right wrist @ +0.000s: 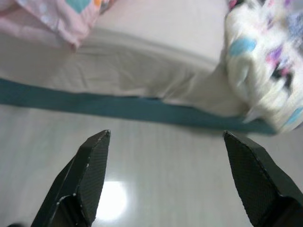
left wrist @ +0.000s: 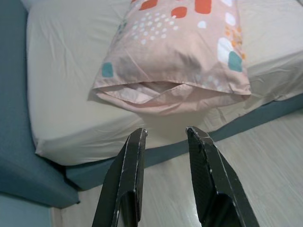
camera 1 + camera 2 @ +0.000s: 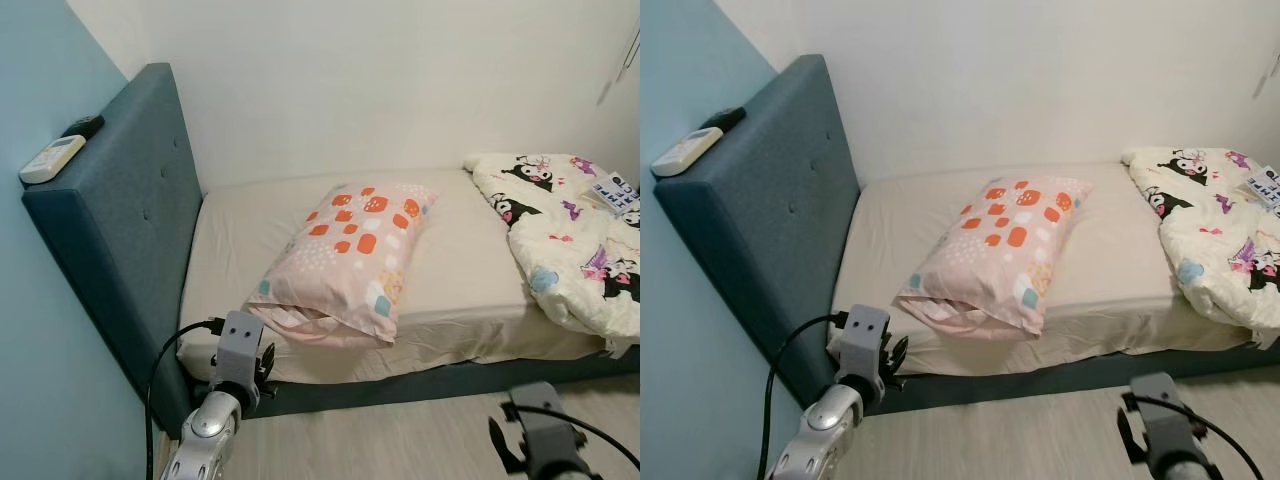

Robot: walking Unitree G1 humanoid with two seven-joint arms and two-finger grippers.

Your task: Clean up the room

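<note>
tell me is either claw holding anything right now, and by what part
Nothing is held. The left claw is open, pointing at the pink patterned pillow without touching it. The right claw is wide open over the pale wooden floor.

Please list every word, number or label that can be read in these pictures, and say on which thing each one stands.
Printed dark letters on the light patch of the cartoon blanket at the bed's right end: too small and partly cut off to read.
White remote control on top of the headboard: any markings too small to read.
Pillow: patterns, no text.
</note>
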